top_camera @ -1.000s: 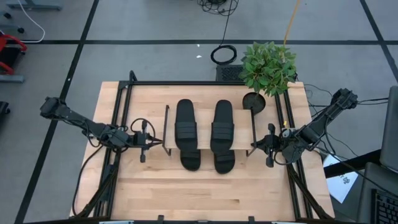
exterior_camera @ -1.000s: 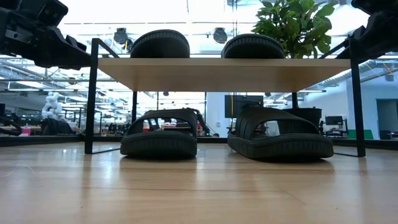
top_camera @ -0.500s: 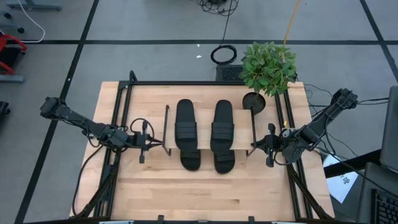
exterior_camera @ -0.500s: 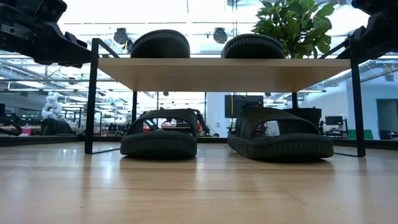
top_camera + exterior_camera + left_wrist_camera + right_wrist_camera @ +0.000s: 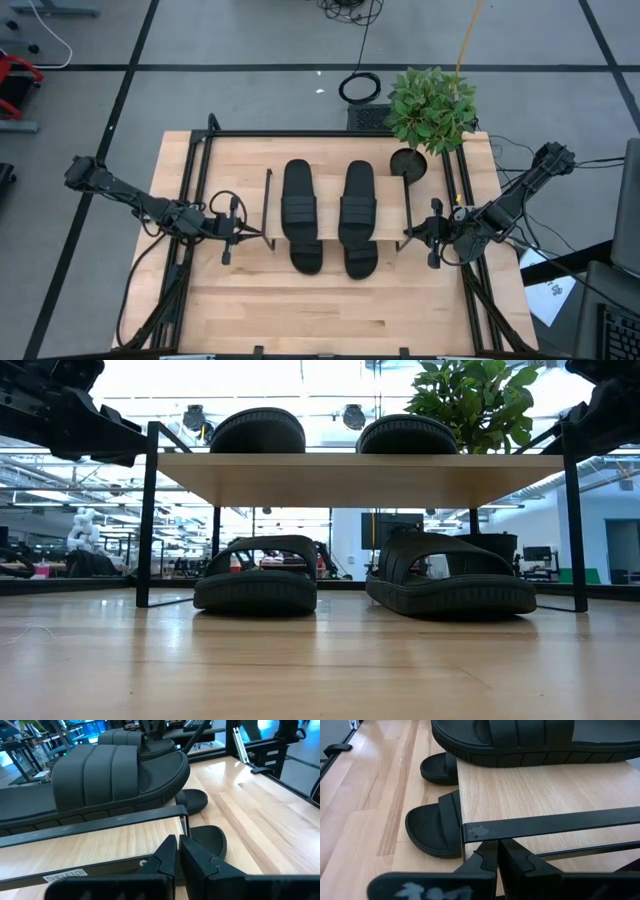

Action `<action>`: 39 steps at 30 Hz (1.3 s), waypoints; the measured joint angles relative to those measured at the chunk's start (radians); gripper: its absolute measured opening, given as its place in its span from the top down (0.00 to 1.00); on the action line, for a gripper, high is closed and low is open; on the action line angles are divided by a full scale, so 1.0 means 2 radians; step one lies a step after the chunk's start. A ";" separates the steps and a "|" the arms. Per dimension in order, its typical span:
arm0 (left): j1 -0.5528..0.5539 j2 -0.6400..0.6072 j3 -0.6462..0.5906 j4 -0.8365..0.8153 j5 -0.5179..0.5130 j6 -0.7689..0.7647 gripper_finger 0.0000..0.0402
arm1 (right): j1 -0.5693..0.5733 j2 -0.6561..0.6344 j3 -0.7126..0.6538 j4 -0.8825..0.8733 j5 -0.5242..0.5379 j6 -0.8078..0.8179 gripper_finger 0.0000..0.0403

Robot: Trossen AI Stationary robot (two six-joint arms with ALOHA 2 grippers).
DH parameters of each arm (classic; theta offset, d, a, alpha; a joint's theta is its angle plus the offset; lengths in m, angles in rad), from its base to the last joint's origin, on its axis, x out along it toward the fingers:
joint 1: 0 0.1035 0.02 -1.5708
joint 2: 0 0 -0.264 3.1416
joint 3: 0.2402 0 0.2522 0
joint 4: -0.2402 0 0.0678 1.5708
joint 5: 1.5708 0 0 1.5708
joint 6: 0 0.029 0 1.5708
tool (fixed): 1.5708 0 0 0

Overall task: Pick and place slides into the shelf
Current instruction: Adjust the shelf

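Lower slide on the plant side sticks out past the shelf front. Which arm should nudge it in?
Right, probably. The right gripper, shut and empty, sits at that end of the shelf, nearest the plant-side slide; the left gripper is beyond the other lower slide.

Matte black slides (image 5: 299, 205) with ribbed straps sit on a light-wood shelf (image 5: 360, 477) with black frames.

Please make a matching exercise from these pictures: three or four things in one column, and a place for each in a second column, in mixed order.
1. upper slides
2. lower slides
3. plant
4. left gripper

A. on the table under the shelf board
B. beside the shelf's left end frame
C. on top of the shelf board
D. at the table's far right corner

Pairs: 1-C, 2-A, 3-D, 4-B
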 joint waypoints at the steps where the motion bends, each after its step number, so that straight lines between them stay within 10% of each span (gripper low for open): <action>1: 0.000 0.000 0.000 0.001 0.001 0.000 0.94 | 0.000 0.000 0.000 0.000 0.000 0.000 1.00; 31: -0.001 0.000 0.000 0.018 0.026 0.008 0.94 | -0.001 -0.001 0.000 -0.008 0.012 0.004 1.00; 39: 0.000 0.000 0.000 -0.023 -0.056 0.000 0.94 | -0.001 -0.001 0.000 -0.027 0.012 0.006 1.00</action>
